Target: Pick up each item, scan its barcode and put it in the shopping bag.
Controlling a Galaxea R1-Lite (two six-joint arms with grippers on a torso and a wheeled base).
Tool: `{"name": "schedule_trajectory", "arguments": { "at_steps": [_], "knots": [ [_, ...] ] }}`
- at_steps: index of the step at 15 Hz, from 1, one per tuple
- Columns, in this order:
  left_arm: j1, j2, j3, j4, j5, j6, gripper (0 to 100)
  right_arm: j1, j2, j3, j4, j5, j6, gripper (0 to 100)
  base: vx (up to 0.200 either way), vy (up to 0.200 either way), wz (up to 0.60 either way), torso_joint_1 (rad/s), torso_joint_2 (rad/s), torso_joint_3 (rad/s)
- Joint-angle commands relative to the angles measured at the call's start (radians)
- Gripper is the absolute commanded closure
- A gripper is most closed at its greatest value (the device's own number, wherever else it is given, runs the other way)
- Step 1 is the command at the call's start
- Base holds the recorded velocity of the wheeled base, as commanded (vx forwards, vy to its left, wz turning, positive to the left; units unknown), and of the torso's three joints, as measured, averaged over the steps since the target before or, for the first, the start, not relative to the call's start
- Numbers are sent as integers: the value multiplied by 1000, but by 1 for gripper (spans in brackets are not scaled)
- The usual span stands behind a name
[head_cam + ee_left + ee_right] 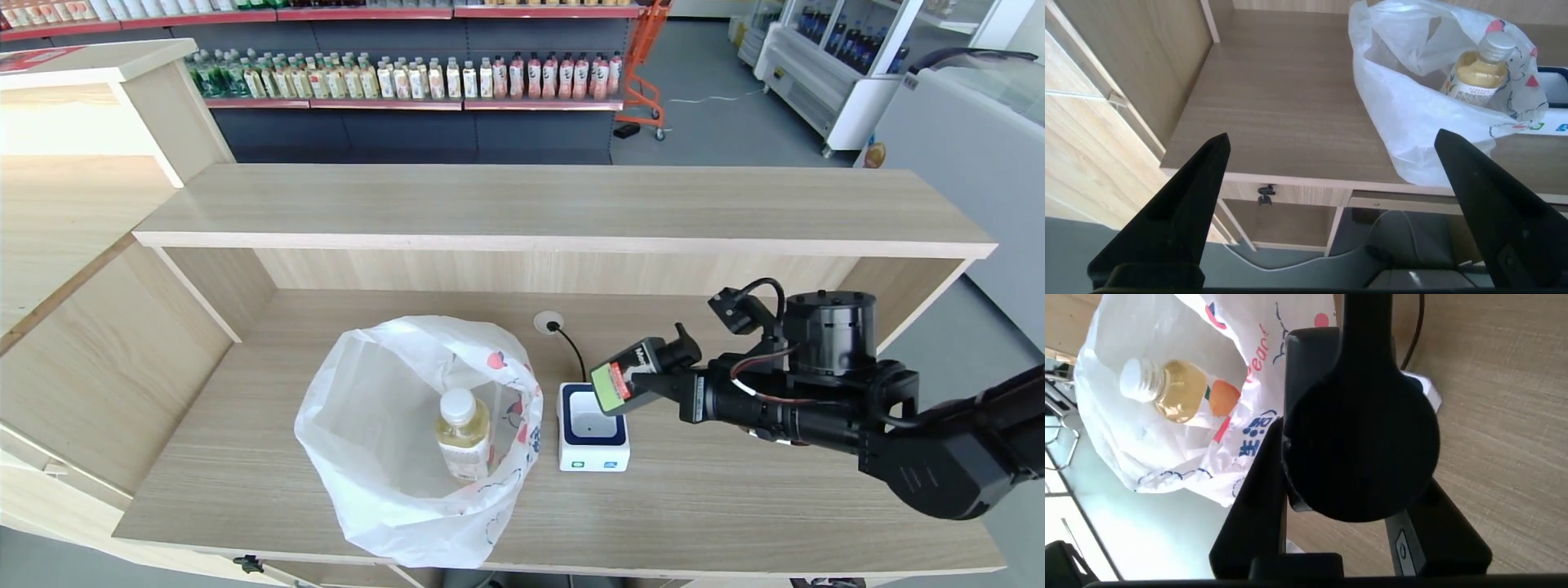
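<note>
Left wrist view: left gripper (1333, 143), fingers apart, hangs off the counter's (1282, 114) near edge. Shopping bag (392, 457) holds a bottle (464, 433). Right gripper (645, 376), clamped on a small box (618, 382), hovers over the scanner (593, 429): scanning step. Next, probably bag it leftward.

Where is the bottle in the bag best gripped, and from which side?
Grip the bottle at its neck, just under the white cap, coming from above: it stands nearly upright, and the bag wraps its body, leaving only the open top free.
</note>
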Motion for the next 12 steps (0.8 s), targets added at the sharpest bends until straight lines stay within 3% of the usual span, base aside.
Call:
{"name": "schedule_trajectory", "arguments": {
  "at_steps": [1,6,12],
  "knots": [
    [0,0,0,-2,1,1,0,-1,-163,74,1,-7,-20,100,0,200,0,-2,-2,7],
    [0,0,0,0,1,1,0,-7,-186,82,2,-9,-20,100,0,200,0,2,1,3],
    [0,0,0,0,1,2,0,-18,-108,56,-19,-9,-126,100,0,0,0,0,0,0]
  ]
}}
